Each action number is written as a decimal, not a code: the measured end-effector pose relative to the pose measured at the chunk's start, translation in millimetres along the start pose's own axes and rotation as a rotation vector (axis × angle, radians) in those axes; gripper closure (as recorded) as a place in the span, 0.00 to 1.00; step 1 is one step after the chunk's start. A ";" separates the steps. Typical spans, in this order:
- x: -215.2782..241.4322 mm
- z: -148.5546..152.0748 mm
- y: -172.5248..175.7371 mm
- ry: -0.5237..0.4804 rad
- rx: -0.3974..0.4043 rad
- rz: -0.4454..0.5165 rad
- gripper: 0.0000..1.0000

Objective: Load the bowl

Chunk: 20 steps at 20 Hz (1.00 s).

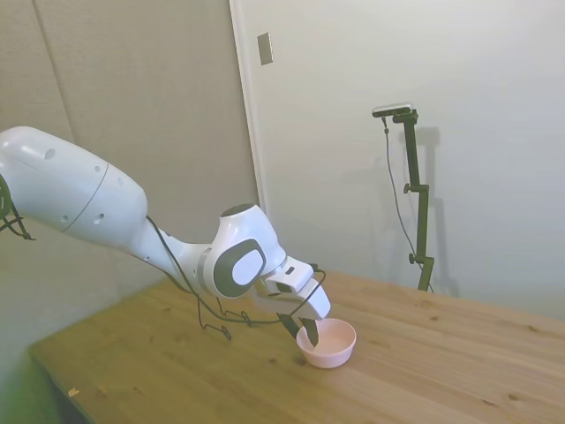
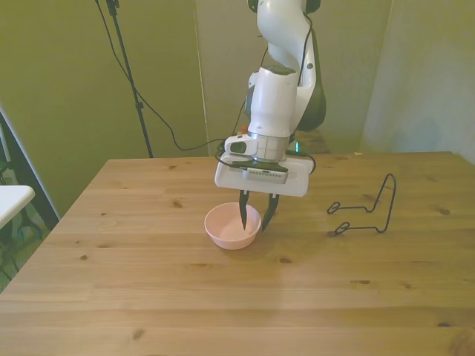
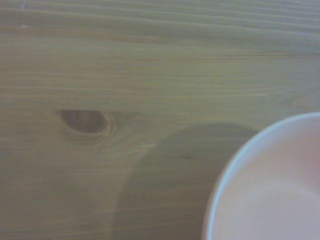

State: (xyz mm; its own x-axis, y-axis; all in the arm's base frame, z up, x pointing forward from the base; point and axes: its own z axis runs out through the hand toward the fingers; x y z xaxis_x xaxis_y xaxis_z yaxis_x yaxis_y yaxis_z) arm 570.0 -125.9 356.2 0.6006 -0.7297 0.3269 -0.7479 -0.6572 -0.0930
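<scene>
The small pale pink bowl [image 2: 228, 231] [image 1: 331, 345] stands upright on the wooden table [image 2: 148, 282], near its middle, and looks empty. My gripper [image 2: 255, 222] [image 1: 305, 334] points down over the bowl's rim on the front view's right. One dark finger [image 2: 244, 213] reaches inside the bowl, the other finger [image 2: 270, 211] hangs just outside the wall. The fingers stand apart with a gap wider than the rim, so the gripper is open and holds nothing. The wrist view shows part of the bowl [image 3: 270, 190] beside bare wood.
A black wire rack [image 2: 365, 211] stands on the table at the front view's right, a hand's width from the bowl. In the side view the wire rack [image 1: 212, 325] shows under the arm. White furniture [image 2: 11, 199] pokes in past the table's left edge.
</scene>
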 end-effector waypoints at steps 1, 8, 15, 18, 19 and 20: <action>0.7 0.2 1.0 0.000 0.000 0.003 1.00; 8.0 -1.6 5.9 -0.023 0.028 0.030 1.00; 14.1 -28.7 -0.1 -0.050 0.090 0.035 1.00; 7.8 -69.5 -15.1 -0.086 0.150 0.018 1.00; 3.5 -86.2 -20.4 -0.106 0.174 0.009 1.00; -1.4 -103.1 -25.1 -0.127 0.197 -0.004 1.00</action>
State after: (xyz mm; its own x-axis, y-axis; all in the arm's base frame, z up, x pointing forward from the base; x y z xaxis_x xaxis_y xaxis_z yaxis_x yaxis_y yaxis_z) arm 558.8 -88.9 455.0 0.6437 -0.7365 0.2080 -0.6830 -0.6754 -0.2781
